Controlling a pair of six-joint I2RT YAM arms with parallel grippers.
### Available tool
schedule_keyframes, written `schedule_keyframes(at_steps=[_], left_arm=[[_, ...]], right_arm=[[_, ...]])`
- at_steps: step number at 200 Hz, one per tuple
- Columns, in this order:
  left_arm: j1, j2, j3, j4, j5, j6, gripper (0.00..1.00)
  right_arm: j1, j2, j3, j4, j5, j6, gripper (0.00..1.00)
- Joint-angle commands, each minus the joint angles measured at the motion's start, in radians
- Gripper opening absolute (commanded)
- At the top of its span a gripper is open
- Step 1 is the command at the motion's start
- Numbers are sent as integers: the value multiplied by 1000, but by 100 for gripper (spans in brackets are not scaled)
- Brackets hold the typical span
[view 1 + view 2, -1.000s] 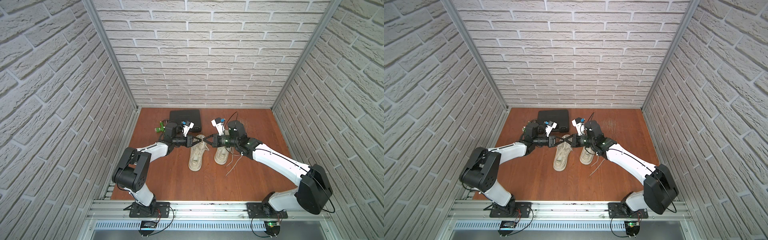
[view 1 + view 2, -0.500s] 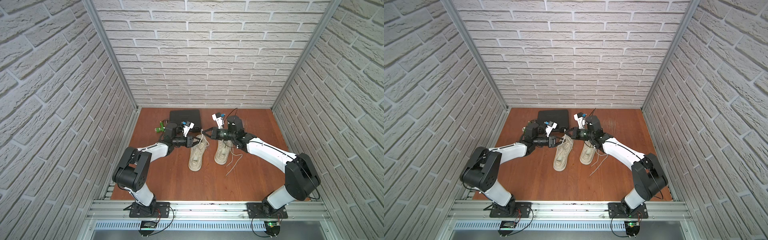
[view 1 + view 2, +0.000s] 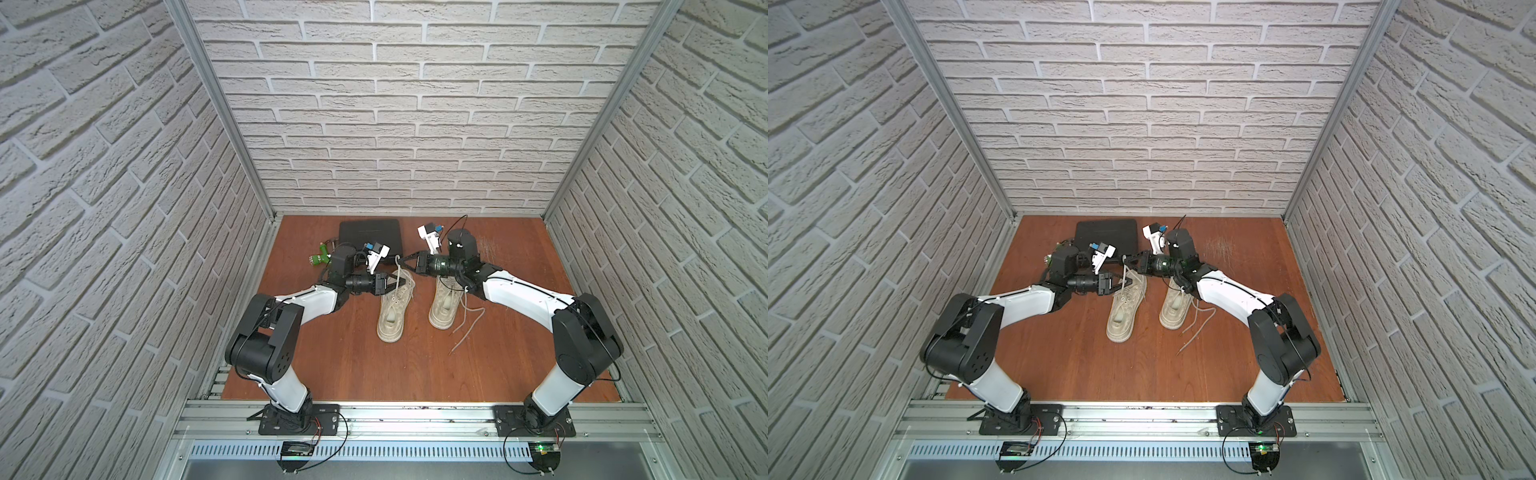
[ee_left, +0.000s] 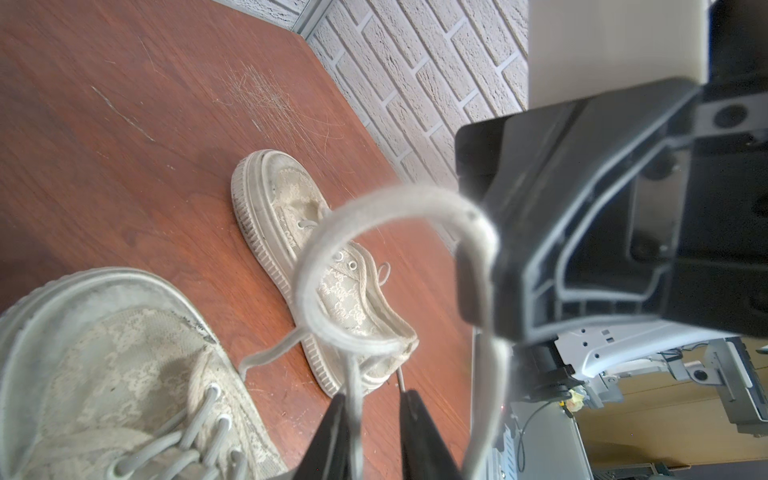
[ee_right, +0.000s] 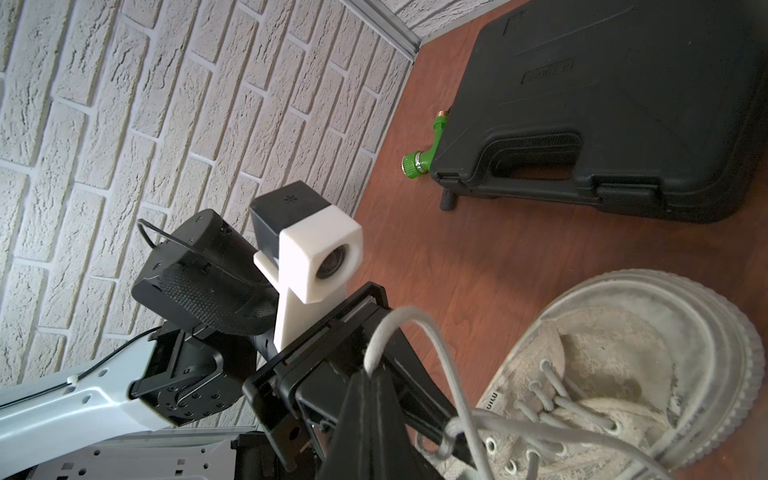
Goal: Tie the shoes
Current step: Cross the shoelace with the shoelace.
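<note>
**Lace handover above a pair of sneakers.** The right pincer (image 5: 372,376), jaws pressed together, pinches a long cream lace (image 4: 407,199) at its tip. From there the lace arches in a raised loop. The left pincer (image 4: 374,415) sits just beside and slightly below the right one. Its jaws are a little spread, and a strand of the lace runs loosely between its fingers (image 4: 336,436).

Directly under both tips lies a worn off-white canvas sneaker with a thick pale sole (image 3: 390,320), the source of the lace. Its twin (image 3: 444,309) rests beneath the right pincer's wrist, with laces trailing loose over the reddish-brown wooden tabletop (image 3: 374,365). Beyond the pincers stand a black plastic case (image 3: 370,237) and, touching its corner, a green hose nozzle (image 5: 419,160).
</note>
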Motion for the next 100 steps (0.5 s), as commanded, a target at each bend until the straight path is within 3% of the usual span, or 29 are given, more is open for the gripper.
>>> schedule_keyframes(at_steps=[1, 100], left_arm=[[-6, 2, -7, 58, 20, 2, 27], [-7, 10, -13, 86, 14, -21, 29]], right_arm=[[-1, 0, 18, 86, -23, 22, 2], [-8, 15, -12, 135, -12, 32, 3]])
